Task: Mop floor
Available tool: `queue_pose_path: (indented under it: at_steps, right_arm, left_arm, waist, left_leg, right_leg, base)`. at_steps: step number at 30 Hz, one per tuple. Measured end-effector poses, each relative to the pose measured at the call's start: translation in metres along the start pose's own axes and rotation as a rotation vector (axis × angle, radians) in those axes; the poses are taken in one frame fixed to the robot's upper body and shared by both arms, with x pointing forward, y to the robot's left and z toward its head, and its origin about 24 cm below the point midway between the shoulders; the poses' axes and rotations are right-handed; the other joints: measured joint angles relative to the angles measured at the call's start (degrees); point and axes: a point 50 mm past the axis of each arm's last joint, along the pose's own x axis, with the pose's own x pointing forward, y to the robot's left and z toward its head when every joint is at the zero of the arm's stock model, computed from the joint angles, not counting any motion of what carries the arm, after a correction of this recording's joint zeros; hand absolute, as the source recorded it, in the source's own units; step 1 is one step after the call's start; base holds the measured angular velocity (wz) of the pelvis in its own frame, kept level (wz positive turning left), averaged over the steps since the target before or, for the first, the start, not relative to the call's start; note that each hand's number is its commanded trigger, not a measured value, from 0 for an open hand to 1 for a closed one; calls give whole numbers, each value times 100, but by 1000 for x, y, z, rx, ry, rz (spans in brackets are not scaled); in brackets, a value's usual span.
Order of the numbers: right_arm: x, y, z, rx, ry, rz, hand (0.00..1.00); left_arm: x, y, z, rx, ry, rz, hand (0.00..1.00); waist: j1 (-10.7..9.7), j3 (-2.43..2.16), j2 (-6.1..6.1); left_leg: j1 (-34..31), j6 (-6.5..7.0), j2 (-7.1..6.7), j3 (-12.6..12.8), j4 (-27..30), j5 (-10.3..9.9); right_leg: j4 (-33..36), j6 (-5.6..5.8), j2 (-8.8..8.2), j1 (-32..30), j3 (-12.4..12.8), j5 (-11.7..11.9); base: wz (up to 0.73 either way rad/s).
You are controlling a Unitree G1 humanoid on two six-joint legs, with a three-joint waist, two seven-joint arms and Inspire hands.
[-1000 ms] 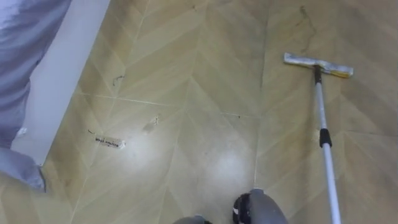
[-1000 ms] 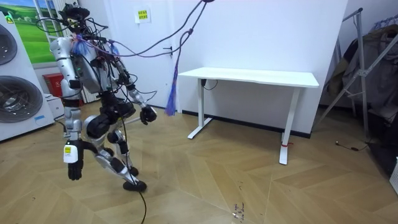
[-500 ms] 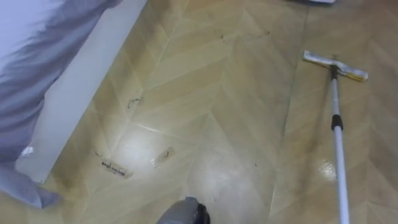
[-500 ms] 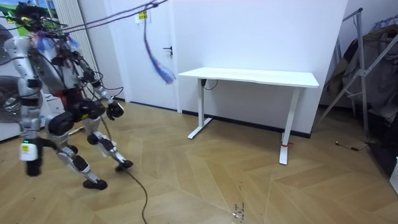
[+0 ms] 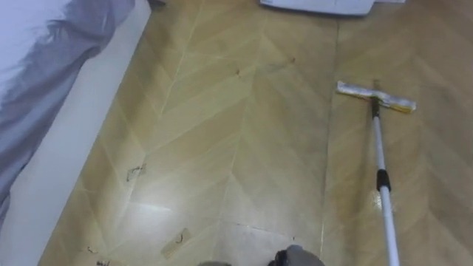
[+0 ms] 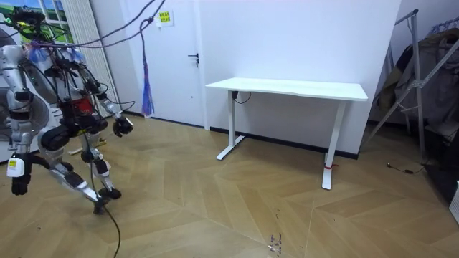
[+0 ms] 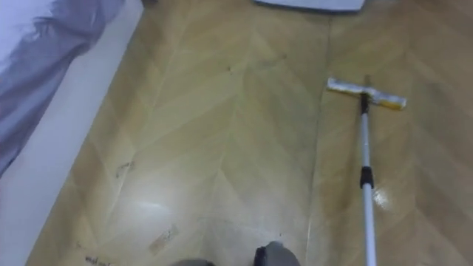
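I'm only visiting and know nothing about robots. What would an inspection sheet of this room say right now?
Surface: pale wooden herringbone floor, glossy, with dark scuffs.
Job's things: flat mop, yellow-edged white pad on the floor ahead and to the right, silver pole running back toward the robot.
Clutter: small flat scrap on the floor.
Hands: left hand hanging low; right hand held higher.
Cables: thin dark cord by the folding rack.
Surroundings: white desk, white door, grey cloth over a white ledge.

Home-like test room: pale herringbone wood floor (image 6: pixel 237 208), white two-legged rectangular surface (image 6: pixel 287 88), metal clothes rack (image 6: pixel 436 54), white door (image 6: pixel 176 72).
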Motion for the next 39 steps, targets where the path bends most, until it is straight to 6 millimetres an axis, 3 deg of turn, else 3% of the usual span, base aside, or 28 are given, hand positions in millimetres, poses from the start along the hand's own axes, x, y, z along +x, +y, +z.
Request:
queue_pose_path:
  at_steps: [1, 2, 3, 5, 6, 7, 8, 9, 10, 11, 12, 13, 14, 15, 16, 17, 20, 21, 22, 23, 26, 28, 31, 33, 35, 37, 38, 39]
  right_arm:
    - [-7, -2, 26, 10, -68, -3, 100]
    - [-11, -2, 38, 18, -103, 0, 100]
    - [-19, 0, 60, 37, -166, 17, 100]
    - [-28, 2, 81, 60, -234, 50, 100]
    - [-32, 3, 91, 73, -263, 68, 100]
    - [-31, 3, 89, 89, -267, 85, 100]
    - [-29, 1, 86, 91, -258, 86, 100]
    - [-26, -5, 78, 94, -238, 78, 100]
    - [-23, -10, 71, 89, -219, 68, 100]
    - [-20, -14, 65, 87, -206, 59, 100]
    - [-15, -22, 50, 79, -169, 34, 100]
    - [-9, -29, 33, 73, -124, 1, 100]
    - [-7, -33, 25, 72, -105, -18, 100]
    - [-3, -36, 10, 64, -66, -53, 100]
    - [1, -35, -6, 56, -27, -76, 100]
    - [3, -31, -13, 49, -12, -81, 100]
    - [8, -6, -36, 32, 31, -50, 100]
    - [9, -1, -41, 26, 41, -41, 100]
    - [10, 3, -44, 13, 45, -36, 100]
    - [10, 4, -46, -6, 50, -38, 100]
    - [9, 6, -44, -16, 53, -36, 100]
    - [6, 7, -28, -29, 37, -43, 100]
    - [0, 3, 0, -34, -21, -54, 100]
    - [-7, 2, 28, -24, -81, -50, 100]
    - [-17, 2, 56, -13, -163, -35, 100]
    - [-29, 4, 84, 1, -240, -2, 100]
    - [-29, 5, 85, 2, -236, 6, 100]
    - [-29, 6, 82, 0, -222, 24, 100]
  left_arm:
    - [0, 0, 0, 2, -2, -4, 0]
    - [0, 0, 0, 1, -5, -4, 0]
    - [0, 1, 0, 1, -12, -4, 0]
    - [0, 1, -1, -1, -19, -12, 0]
    - [0, 2, -3, -2, -20, -21, 0]
    - [0, 4, -9, 2, -8, -28, 0]
    - [0, 4, -9, 6, -9, -34, 0]
    - [0, 3, -6, 8, -18, -48, 0]
    - [0, 2, -6, 11, -18, -61, 0]
    - [0, 1, -3, 17, -26, -64, 0]
    - [0, 0, 5, 22, -50, -67, 0]
    - [-1, -2, 13, 20, -82, -68, 0]
    - [-1, -3, 17, 17, -102, -70, 0]
    - [-2, -4, 25, 21, -128, -71, 0]
    - [-2, -4, 31, 21, -147, -71, 0]
    - [-2, -4, 31, 19, -148, -69, 0]
    - [-2, -7, 22, 23, -115, -60, 0]
    - [-3, -11, 17, 29, -97, -67, 0]
    - [-3, -12, 13, 29, -83, -68, 0]
    - [-3, -14, 9, 28, -69, -71, 0]
    - [-3, -15, 5, 29, -49, -72, 0]
    - [-2, -13, 0, 37, -16, -65, 0]
    - [-2, -12, -4, 44, 13, -60, 0]
    - [-1, -9, -4, 46, 15, -54, 0]
    - [-1, -6, -3, 48, 11, -50, 0]
    - [0, 0, -1, 45, 4, -36, 0]
    - [1, 2, 1, 45, -1, -32, 0]
    - [1, 5, 1, 43, -2, -23, 0]
  waist:
    - [91, 18, -25]
    - [161, 41, -64]
    - [284, 90, -177]
    - [364, 90, -233]
    - [366, 49, -186]
    - [343, 1, -225]
    - [334, -13, -230]
    - [358, -20, -247]
    - [358, -6, -199]
    - [334, 7, -153]
    - [306, 5, -16]
    - [284, -33, 105]
    - [248, -49, 150]
    - [171, -57, 273]
    - [112, -45, 378]
    - [80, -42, 394]
    - [-159, -34, 388]
    - [-238, -45, 356]
    - [-287, -64, 302]
    - [-282, -66, 291]
    - [-270, -70, 290]
    - [-226, -20, 154]
    - [-127, -22, 58]
    - [-62, 23, -43]
    - [45, 56, -117]
    - [65, 41, -166]
    - [75, 29, -165]
    - [86, 51, -216]
  left_leg:
    - [-394, 87, 24, -26, 35, -119]
    - [-580, 101, 29, -40, -104, -239]
    - [-853, 101, 19, -92, -611, -452]
    - [-1022, 65, 20, -192, -2016, -520]
    - [-986, 141, 51, -214, -2882, -370]
    - [-860, 286, 29, -123, -2931, -332]
    - [-765, 427, -16, -87, -2938, -421]
    - [-595, 662, -63, 24, -2930, -565]
    - [-445, 786, -150, 55, -2861, -718]
    - [-370, 832, -204, 53, -2818, -813]
    - [-267, 963, -263, 55, -2725, -971]
    - [-197, 1036, -349, 50, -2693, -1080]
    - [-177, 1060, -410, 36, -2692, -1127]
    - [-151, 1123, -495, 9, -2701, -1194]
    - [-107, 1162, -513, 9, -2714, -1260]
    - [-72, 1162, -513, 9, -2741, -1295]
    - [254, 1123, -518, -2, -3089, -1341]
    - [395, 1093, -521, -1, -3231, -1346]
    - [513, 1036, -529, 2, -3314, -1377]
    - [615, 944, -487, -77, -3330, -1440]
    - [799, 809, -376, -238, -3356, -1524]
    - [1011, 693, -276, -304, -3323, -1634]
    - [1120, 530, -154, -302, -3052, -1725]
    - [1117, 423, -147, -294, -2757, -1669]
    - [1167, 358, -82, -308, -2694, -1633]
    - [1364, 348, -75, -299, -3057, -1640]
    - [1449, 348, -77, -294, -3232, -1640]
    - [1651, 368, -67, -303, -3595, -1594]
  right_leg:
    - [108, -15, 69, -5, 31, -118]
    - [159, -31, 75, 7, 54, -183]
    - [228, -12, 83, 52, 140, -299]
    - [170, 45, 91, 230, 154, -447]
    - [136, 105, 83, 417, 139, -591]
    - [58, 227, -12, 631, 128, -748]
    - [-2, 288, -61, 731, 114, -792]
    - [15, 378, -181, 895, 105, -804]
    - [342, 631, -306, 911, 64, -653]
    - [569, 731, -377, 887, 54, -514]
    - [1032, 840, -460, 773, 47, -136]
    - [1403, 890, -475, 612, 133, 234]
    - [1567, 929, -458, 523, 188, 358]
    - [1763, 957, -443, 306, 319, 402]
    - [1797, 957, -404, 12, 394, 390]
    - [1741, 955, -391, -147, 420, 387]
    - [421, 927, -477, -497, 414, 410]
    - [-282, 885, -524, -472, 408, 535]
    - [-841, 846, -523, -394, 390, 877]
    - [-926, 776, -442, -262, 337, 976]
    - [-1073, 642, -337, -4, 146, 914]
    - [-1057, 473, -267, 218, 53, 754]
    - [-911, 337, -233, 406, -49, 519]
    - [-737, 267, -233, 480, -41, 400]
    - [-718, 229, -191, 564, -10, 392]
    - [-909, 261, -127, 663, -3, 506]
    - [-1006, 267, -120, 704, -10, 571]
    - [-1248, 252, -112, 848, -36, 701]
  base:
    - [-27]
    - [-28]
    - [-22]
    - [-3]
    - [20]
    - [28]
    - [31]
    - [24]
    - [17]
    - [22]
    - [27]
    - [26]
    - [26]
    - [21]
    - [15]
    - [0]
    - [-6]
    - [-6]
    - [-10]
    - [-8]
    - [6]
    - [6]
    - [11]
    - [6]
    - [-5]
    - [10]
    - [11]
    - [-3]
